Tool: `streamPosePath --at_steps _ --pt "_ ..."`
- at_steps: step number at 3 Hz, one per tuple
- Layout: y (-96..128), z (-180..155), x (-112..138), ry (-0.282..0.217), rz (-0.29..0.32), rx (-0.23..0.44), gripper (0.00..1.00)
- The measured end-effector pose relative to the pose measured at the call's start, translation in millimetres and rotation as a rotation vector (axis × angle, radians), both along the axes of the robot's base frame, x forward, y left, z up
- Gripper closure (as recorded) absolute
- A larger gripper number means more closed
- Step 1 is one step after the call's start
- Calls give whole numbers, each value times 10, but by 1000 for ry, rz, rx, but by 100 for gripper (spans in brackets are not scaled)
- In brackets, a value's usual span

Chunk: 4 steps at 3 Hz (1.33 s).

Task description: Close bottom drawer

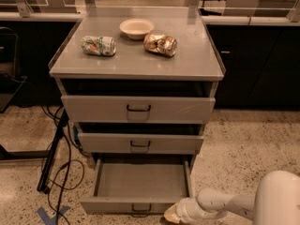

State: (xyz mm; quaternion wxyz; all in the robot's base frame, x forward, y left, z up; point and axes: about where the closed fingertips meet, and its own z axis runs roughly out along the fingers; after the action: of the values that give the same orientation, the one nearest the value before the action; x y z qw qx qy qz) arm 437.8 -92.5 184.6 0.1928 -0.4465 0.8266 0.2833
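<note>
The bottom drawer (140, 204) is the lowest of three grey cabinet drawers. It is pulled far out and its inside is bare. Its low front panel carries a small dark wire handle (141, 208). My gripper (172, 214) is at the end of the white arm reaching in from the lower right. It sits low against the right end of the drawer's front panel. The middle drawer (140, 143) and the top drawer (138, 108) each stand slightly out.
On the cabinet top (187, 64) lie a white bowl (136, 28), a crushed green can (98, 45) and a crushed brown can (161, 44). Black cables (58, 163) trail on the speckled floor at the left. Dark cabinets (258, 64) line the back.
</note>
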Motion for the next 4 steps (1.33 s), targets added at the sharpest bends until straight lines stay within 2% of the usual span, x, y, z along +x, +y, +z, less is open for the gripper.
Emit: streamPosePath --at_steps 1,2,3,4 --pt "1 0 2 0 0 0 26" --pt "46 6 174 -21 4 -31 3" --pt "72 -7 257 -28 5 -43 0" --pt "139 -12 562 -56 11 -67 19"
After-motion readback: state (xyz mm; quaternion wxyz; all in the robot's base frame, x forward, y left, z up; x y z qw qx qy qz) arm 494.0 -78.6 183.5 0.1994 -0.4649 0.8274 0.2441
